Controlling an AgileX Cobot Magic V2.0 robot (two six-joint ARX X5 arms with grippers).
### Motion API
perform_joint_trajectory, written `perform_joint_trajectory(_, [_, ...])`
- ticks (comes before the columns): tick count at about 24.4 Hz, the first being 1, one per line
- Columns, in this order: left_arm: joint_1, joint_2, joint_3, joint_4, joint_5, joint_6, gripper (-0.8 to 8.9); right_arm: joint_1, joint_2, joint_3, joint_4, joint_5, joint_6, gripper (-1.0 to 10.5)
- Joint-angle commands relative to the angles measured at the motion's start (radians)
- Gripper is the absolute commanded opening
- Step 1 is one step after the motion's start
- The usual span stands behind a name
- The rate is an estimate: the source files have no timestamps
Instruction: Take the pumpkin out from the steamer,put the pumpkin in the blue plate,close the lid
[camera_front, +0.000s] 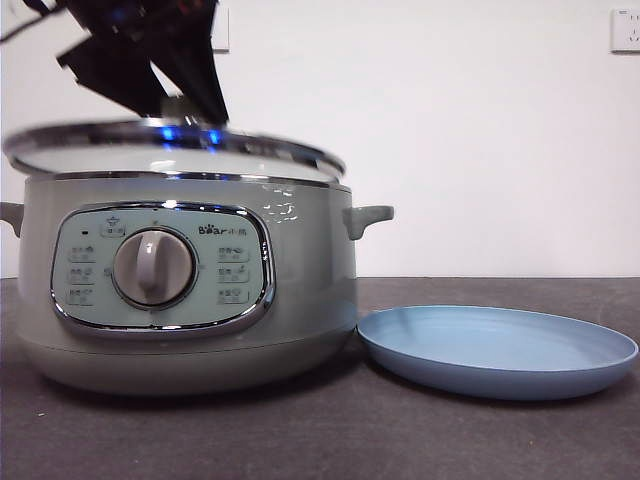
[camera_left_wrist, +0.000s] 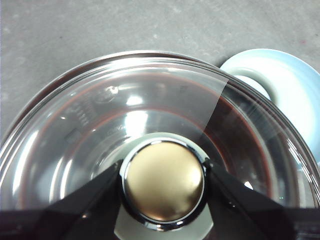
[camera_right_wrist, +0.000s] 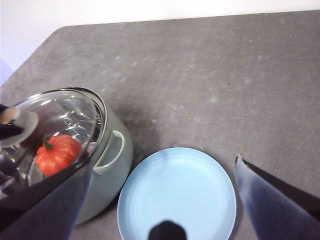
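The sage-green steamer (camera_front: 300, 280) stands at the left of the table. The glass lid (camera_front: 175, 150) hovers slightly tilted just above its rim, blurred. My left gripper (camera_front: 190, 118) comes down from above and is shut on the lid's knob (camera_left_wrist: 164, 181). The orange pumpkin (camera_right_wrist: 58, 152) with its green stem sits inside the steamer (camera_right_wrist: 112, 170), seen through the lid (camera_right_wrist: 70, 115). The blue plate (camera_front: 500, 350) lies empty on the table right beside the pot. My right gripper (camera_right_wrist: 162, 162) is open and empty, high above the plate (camera_right_wrist: 177, 195).
The dark grey table (camera_right_wrist: 225, 75) stretches behind and to the right of the plate. A white wall with a socket (camera_front: 625, 30) stands behind. The plate's edge shows in the left wrist view (camera_left_wrist: 295, 90).
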Motion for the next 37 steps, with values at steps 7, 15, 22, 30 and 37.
perform_joint_trajectory(7, [-0.002, -0.257, 0.039, -0.010, -0.086, 0.003, -0.08, 0.023, 0.071, 0.002, 0.040, -0.182, 0.044, 4.7])
perform_joint_trajectory(15, [-0.002, -0.485, 0.039, -0.129, -0.315, 0.003, -0.08, 0.241, 0.253, 0.002, 0.181, -0.192, 0.066, 4.7])
perform_joint_trajectory(22, [-0.002, -0.618, 0.049, -0.190, -0.501, 0.004, -0.08, 0.471, 0.489, 0.084, 0.291, -0.097, 0.069, 4.7])
perform_joint_trajectory(30, [-0.002, -0.680, 0.083, -0.299, -0.611, 0.004, -0.08, 0.699, 0.898, 0.531, 0.061, 0.209, -0.174, 5.7])
perform_joint_trajectory(37, [-0.002, -0.680, 0.083, -0.321, -0.613, 0.004, -0.08, 0.750, 1.149, 0.743, -0.042, 0.303, -0.306, 5.7])
